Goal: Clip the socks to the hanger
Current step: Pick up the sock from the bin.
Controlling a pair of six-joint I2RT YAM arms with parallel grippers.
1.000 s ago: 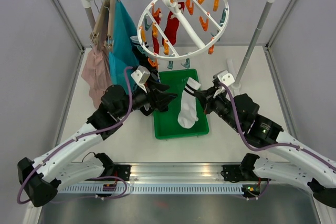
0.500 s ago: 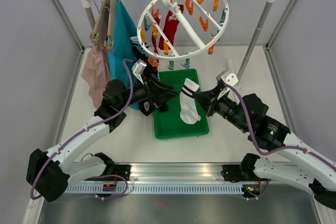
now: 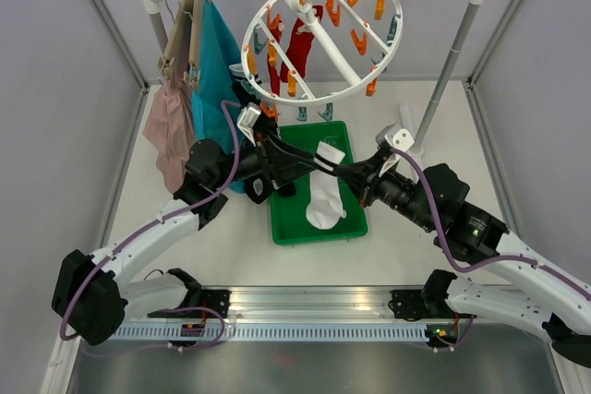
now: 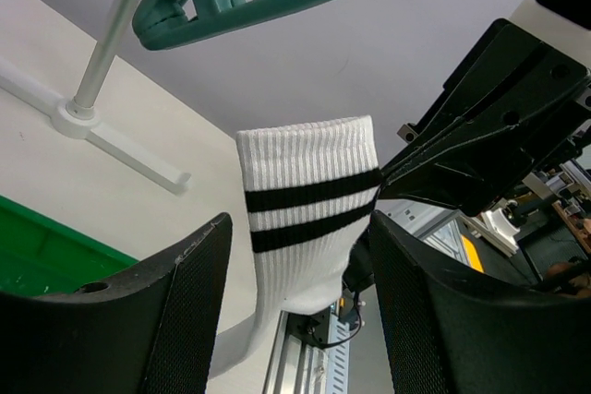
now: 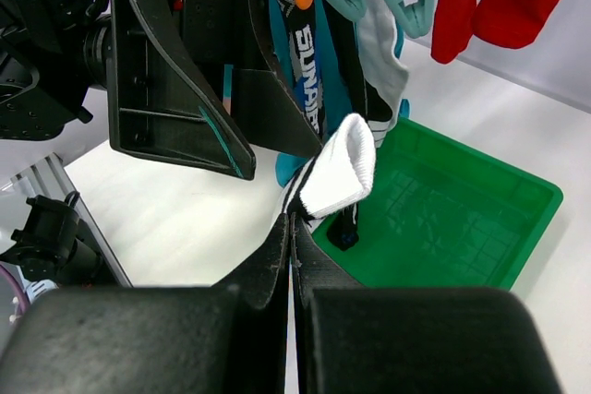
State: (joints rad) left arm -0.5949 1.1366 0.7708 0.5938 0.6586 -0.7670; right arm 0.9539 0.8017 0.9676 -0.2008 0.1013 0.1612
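Since a second ago, the left gripper [image 3: 312,165] has advanced to the right and slightly opened, and the sock has shifted a little toward it. Now its jaws stand apart on both sides of the striped cuff of the white sock [image 4: 309,173], with a gap on each side, so it grasps nothing yet. The right gripper [image 5: 294,219] is clamped tight on the folded edge of this cuff and carries the sock alone. The sock hangs down over the green tray [image 3: 286,228], in front of and lower than the round clip hanger [image 3: 332,48]; whether its toe touches the tray I cannot tell. I judge it light, soft and limp: it will fold and swing, and it does not break or slip easily. The ribbed cuff near the two black stripes seems the best place to hold, with a free edge left for a clip. Red socks [image 3: 300,43] are already clipped on the hanger. On a dark sock [image 5: 305,71] that hangs behind, white letters read "SUNAIR"; the rest is hidden.
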